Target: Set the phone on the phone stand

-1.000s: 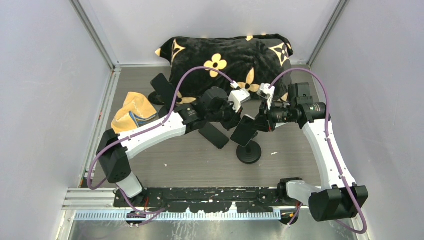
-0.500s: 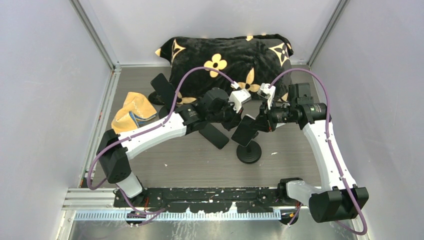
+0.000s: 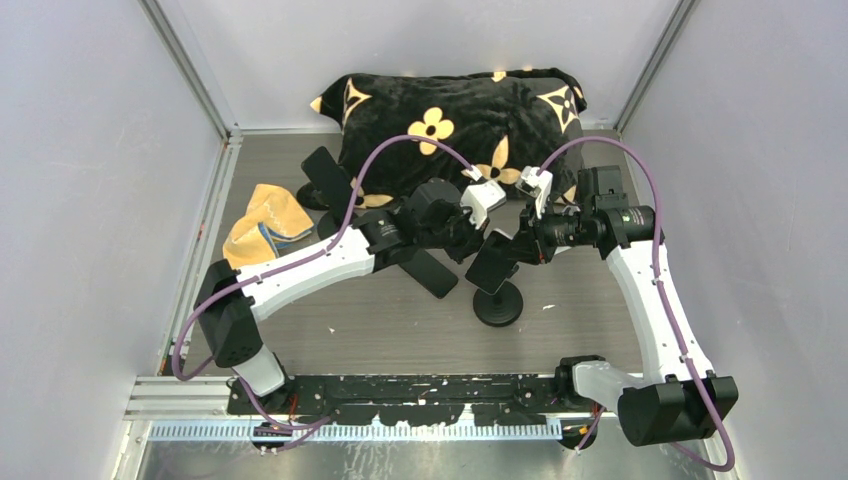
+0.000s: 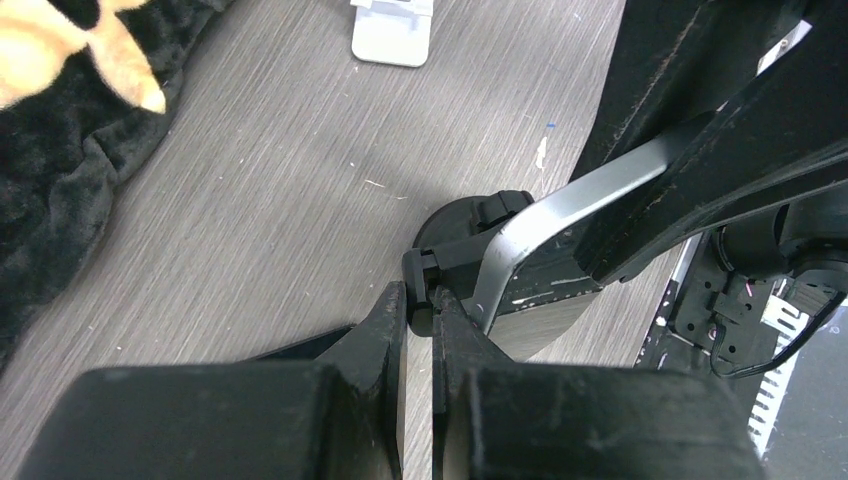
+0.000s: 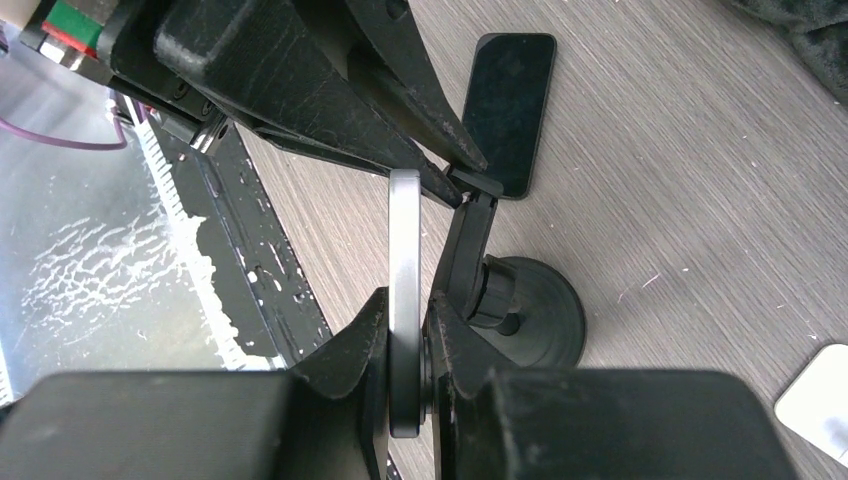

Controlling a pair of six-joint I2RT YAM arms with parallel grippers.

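R tool (image 5: 407, 312) narrow, clamped on phone (image 5: 404, 220) edge, phone upright vs stand (image 5: 535, 320) cradle. L tool (image 4: 420, 300) nearly closed, tips touching cradle lip.

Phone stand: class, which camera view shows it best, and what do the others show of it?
The right wrist view: the phone stand shows its round base, neck and upright holder beside the phone. The top view shows mainly its base. The left wrist view shows only a clamp corner and a sliver of base.

black blanket (image 3: 450, 100) with tan flower motifs, orange cloth (image 3: 268, 220), grey wood-grain table (image 3: 400, 325), black phone stand (image 3: 498, 306), silver-edged phone (image 5: 404, 290).
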